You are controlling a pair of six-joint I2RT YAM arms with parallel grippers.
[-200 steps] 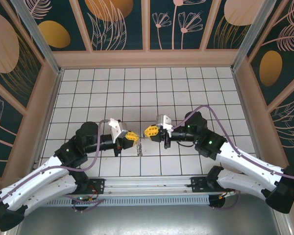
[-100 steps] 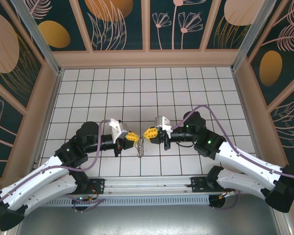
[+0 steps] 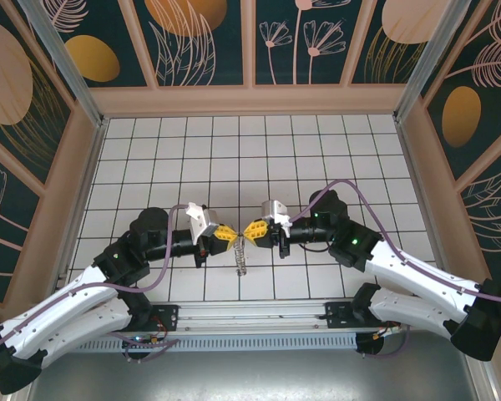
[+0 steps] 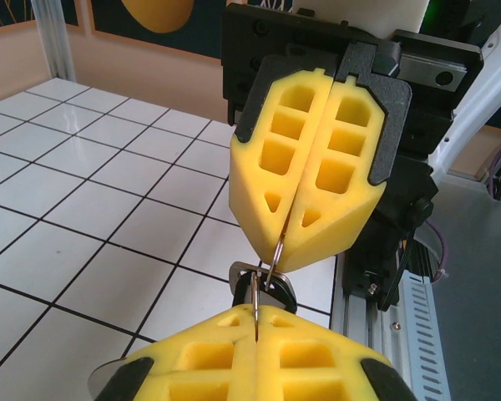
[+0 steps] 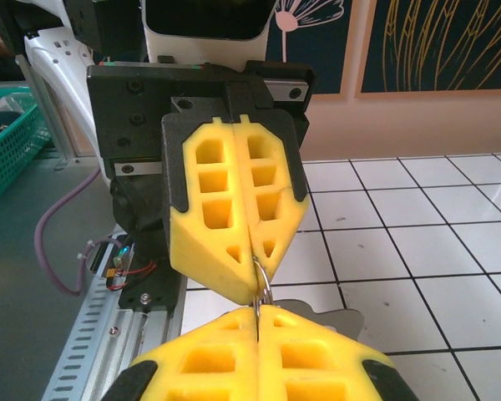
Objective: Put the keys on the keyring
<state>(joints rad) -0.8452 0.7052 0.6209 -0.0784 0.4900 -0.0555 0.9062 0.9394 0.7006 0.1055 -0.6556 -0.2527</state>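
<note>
Left gripper [image 3: 226, 235] and right gripper [image 3: 255, 230], both with yellow foam pads, meet tip to tip over the white tiled table [image 3: 234, 159].
Both pincers are pressed closed, each one with the thin silver wire keyring [image 3: 242, 257] pinched in the seam between its pads. In the top view the ribbed, chain-like stretch of the keyring hangs from between the two tips, over the near rows of tiles. In the left wrist view the keys [image 4: 281, 291], a tiny pale metal key on a small black oval loop, sit by the wire just between the two tips. Whether the black loop goes around the wire, I cannot tell.
</note>
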